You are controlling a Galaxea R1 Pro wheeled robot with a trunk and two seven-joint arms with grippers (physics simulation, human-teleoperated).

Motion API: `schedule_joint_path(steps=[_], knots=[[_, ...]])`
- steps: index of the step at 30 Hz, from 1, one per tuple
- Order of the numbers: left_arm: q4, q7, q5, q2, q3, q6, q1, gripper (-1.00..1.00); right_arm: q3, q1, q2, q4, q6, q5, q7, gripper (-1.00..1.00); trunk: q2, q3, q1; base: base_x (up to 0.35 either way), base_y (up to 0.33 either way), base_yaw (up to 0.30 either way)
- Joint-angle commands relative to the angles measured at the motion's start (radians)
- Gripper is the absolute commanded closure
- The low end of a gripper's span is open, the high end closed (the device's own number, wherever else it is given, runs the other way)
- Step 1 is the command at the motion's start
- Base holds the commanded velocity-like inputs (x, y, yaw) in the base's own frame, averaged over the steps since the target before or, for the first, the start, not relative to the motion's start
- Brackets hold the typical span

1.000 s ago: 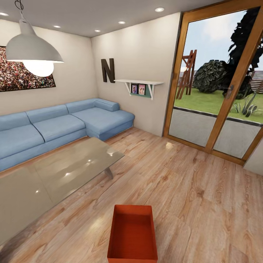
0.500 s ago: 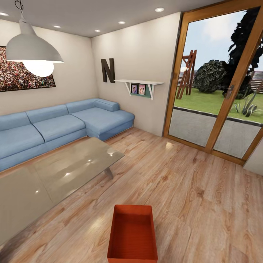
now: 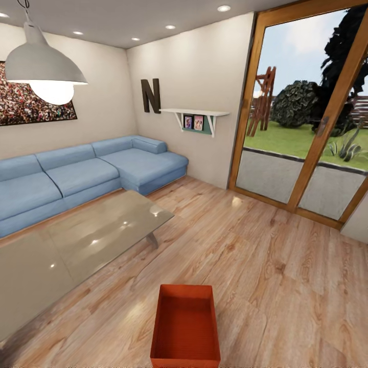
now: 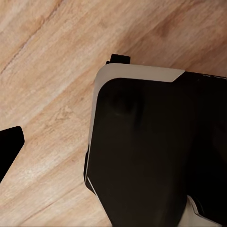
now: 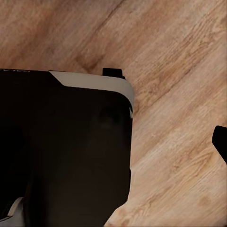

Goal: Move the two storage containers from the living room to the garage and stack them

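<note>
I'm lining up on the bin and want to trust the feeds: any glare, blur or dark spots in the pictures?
Head view: sharp overall; bright ceiling-light reflections glare on the glass-topped coffee table, and a small shine on the light wood plank floor; the orange-red open-top bin is evenly lit. Left wrist view: a black, white-edged robot body shows little detail. Right wrist view: likewise, floor grain slightly soft.

The bin [image 3: 185,327] is plain orange-red, standing on a light wood plank floor [image 3: 286,286] with brown grain. The sofa [image 3: 82,176] is blue, the table [image 3: 76,245] glossy grey-beige, the lamp [image 3: 43,66] white (a black N [image 3: 151,96] hangs on the cream wall). The door frame [image 3: 335,107] is warm brown wood.
</note>
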Motion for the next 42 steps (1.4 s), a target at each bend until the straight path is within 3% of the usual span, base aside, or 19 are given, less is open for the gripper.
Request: schedule_joint_path(steps=[1, 42], knots=[[0.000, 0.000, 0.008, 0.000, 0.005, -0.002, -0.001, -1.00, 0.008, -0.001, 0.001, 0.003, -0.005, -0.009, -0.001, -1.00, -0.001, -0.003, 0.000, 0.000, 0.000, 0.000], [0.000, 0.000, 0.007, 0.000, 0.004, -0.003, -0.001, -1.00, 0.008, -0.001, 0.002, 0.003, -0.003, -0.009, -0.002, -1.00, -0.001, -0.069, 0.000, 0.000, -0.021, 0.000]])
